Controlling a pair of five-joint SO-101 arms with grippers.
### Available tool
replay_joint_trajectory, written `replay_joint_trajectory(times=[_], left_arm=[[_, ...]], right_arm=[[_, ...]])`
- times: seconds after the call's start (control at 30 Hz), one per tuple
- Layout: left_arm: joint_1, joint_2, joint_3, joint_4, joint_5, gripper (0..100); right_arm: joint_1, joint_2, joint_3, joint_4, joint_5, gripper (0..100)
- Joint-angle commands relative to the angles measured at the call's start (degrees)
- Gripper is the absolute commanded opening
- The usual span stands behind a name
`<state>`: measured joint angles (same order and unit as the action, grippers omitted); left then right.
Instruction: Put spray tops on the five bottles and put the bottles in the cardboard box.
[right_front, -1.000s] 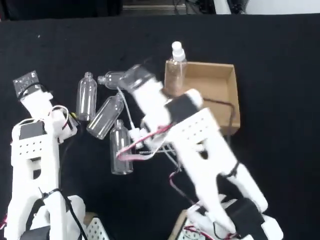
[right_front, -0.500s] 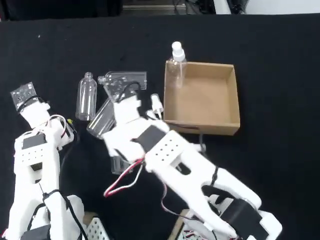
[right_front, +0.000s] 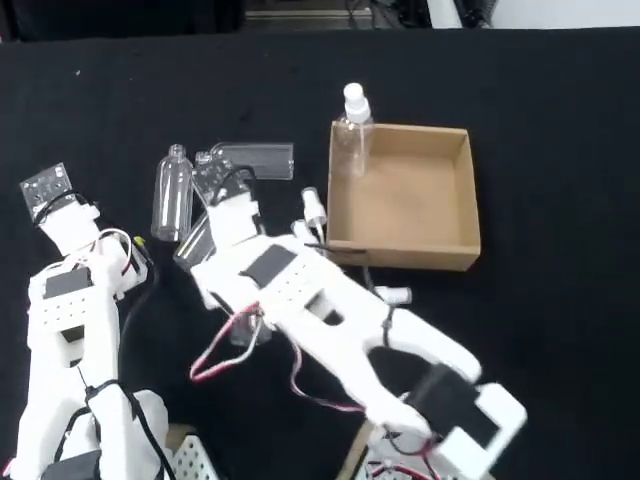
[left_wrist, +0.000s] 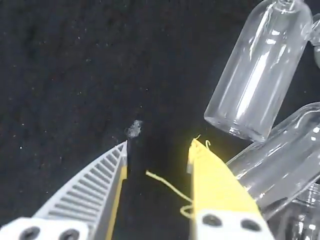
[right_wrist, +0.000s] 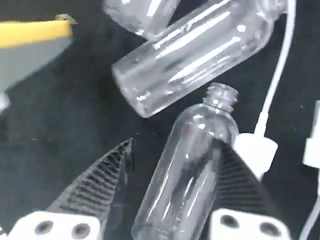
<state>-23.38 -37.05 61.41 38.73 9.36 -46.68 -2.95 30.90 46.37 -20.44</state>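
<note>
While the left arm (right_front: 65, 300) has barely shifted, well left of the cardboard box (right_front: 400, 255), the right arm (right_front: 300, 300) has swung away from the box's left wall over the past second. It now reaches into the group of uncapped bottles lying on the worktop (right_front: 560, 200) left of the box. The left arm's jaws hang parted just beside one bottle, holding nothing. The right arm's jaws are spread wide around a clear bottle (right_wrist: 200, 125), not yet closed on it. Loose spray tops (right_front: 312, 212) lie just left of the box. One capped bottle (right_front: 350, 135) stands upright at the box's far left corner, so this is probably the start of the second bottle's turn. The straddled bottle lies flat, its long axis in line with the right arm's reach and its open neck pointing away from that wrist.
</note>
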Motion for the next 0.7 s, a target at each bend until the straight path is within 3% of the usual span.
replay_joint_trajectory(times=[0.0,0.3,0.5,0.67], left_arm=[[-0.6,-1.5,-0.4,-1.1,-0.3,19],[-0.6,-1.5,-0.4,-1.1,-0.4,19],[-0.5,-1.5,-0.4,-1.1,-0.4,19],[-0.5,-1.5,-0.4,-1.1,-0.4,19]], right_arm=[[0.9,1.7,-4.8,2.0,-0.5,25.1],[1.2,3.2,-4.6,3.2,0.7,25.0],[1.4,3.3,-4.3,8.6,12.0,25.0],[1.4,3.4,-4.2,9.9,12.9,25.0]])
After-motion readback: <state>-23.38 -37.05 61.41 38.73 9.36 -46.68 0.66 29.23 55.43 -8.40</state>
